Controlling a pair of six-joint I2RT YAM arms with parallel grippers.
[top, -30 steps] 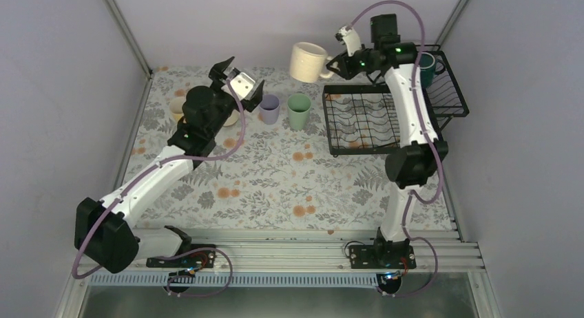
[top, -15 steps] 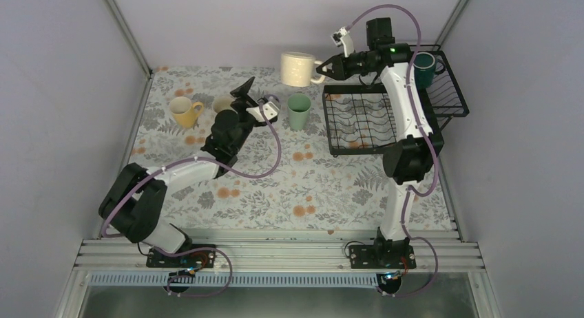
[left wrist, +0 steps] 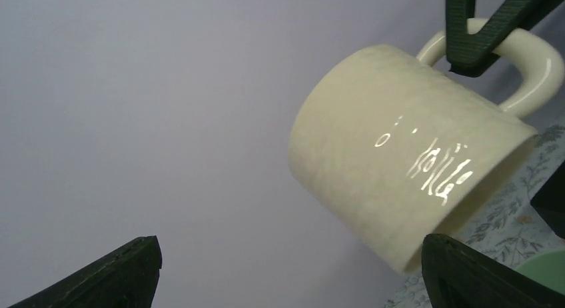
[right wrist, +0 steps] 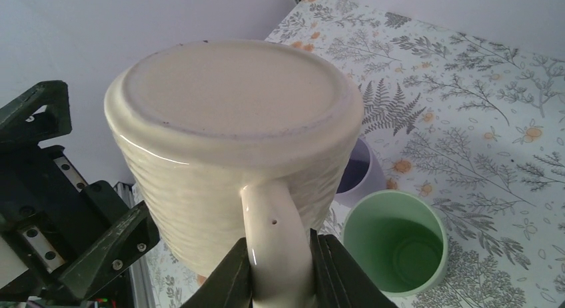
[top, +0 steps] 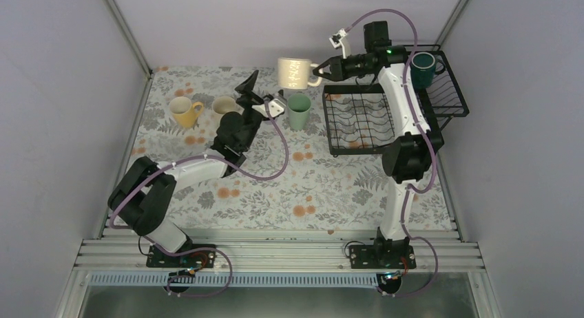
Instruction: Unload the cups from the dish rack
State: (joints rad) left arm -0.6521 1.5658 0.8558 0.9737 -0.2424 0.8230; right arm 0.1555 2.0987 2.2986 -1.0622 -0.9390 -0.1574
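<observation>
My right gripper (top: 322, 70) is shut on the handle of a cream mug (top: 295, 71) and holds it in the air left of the black dish rack (top: 358, 118). In the right wrist view the gripper (right wrist: 280, 268) pinches the handle, with the mug (right wrist: 226, 135) base towards the camera. My left gripper (top: 264, 94) is open and empty, just below and left of this mug. Its wrist view looks up at the mug (left wrist: 406, 155) between its spread jaws (left wrist: 293, 275). A dark green mug (top: 421, 67) sits in the rack's raised basket.
On the floral mat stand a yellow mug (top: 182, 111), a cream cup (top: 224, 107), a mint tumbler (top: 298, 110) (right wrist: 393, 245) and a lavender tumbler (right wrist: 360, 175), which the left gripper mostly hides from above. Grey walls enclose the table.
My left arm has swung right and lowered its open gripper to just under the cream mug. My right gripper has carried the mug a little to the left.
</observation>
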